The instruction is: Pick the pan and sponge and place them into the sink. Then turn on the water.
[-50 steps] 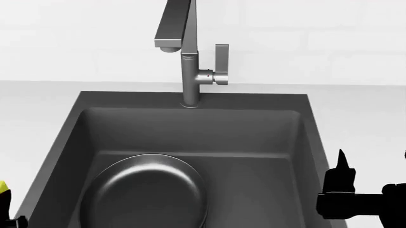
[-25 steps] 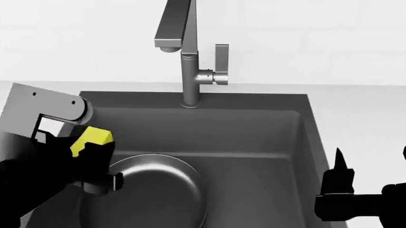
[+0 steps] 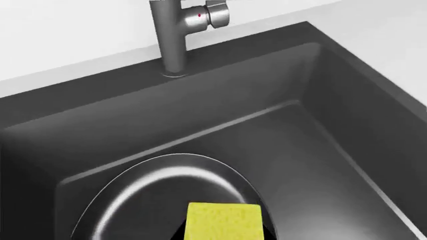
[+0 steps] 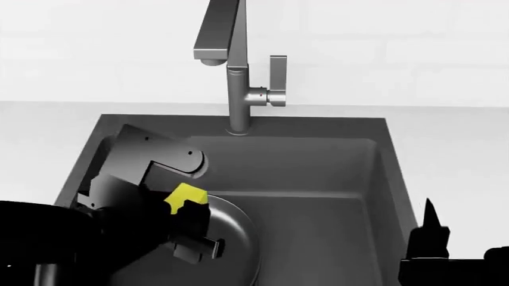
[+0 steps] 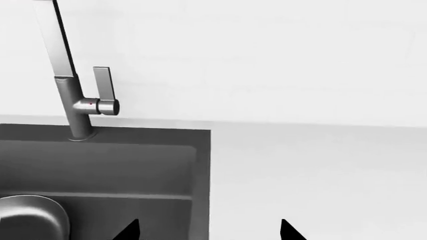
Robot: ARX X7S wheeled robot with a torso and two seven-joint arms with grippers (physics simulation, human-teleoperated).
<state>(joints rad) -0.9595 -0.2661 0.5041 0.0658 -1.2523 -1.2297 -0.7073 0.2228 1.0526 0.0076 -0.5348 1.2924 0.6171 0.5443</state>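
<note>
The round dark grey non-stick frying pan [image 4: 187,247] lies on the floor of the deep rectangular dark grey sink [image 4: 318,179], toward its left side. Directly above the pan, the black left gripper [image 4: 191,223] has its jaws clamped on the small bright yellow sponge block [image 4: 185,196]. The black right gripper [image 5: 208,230] hangs over the sink's right rim and white bench [image 4: 453,155], jaws apart. The tall square grey faucet [image 4: 230,71] stands behind the sink.
</note>
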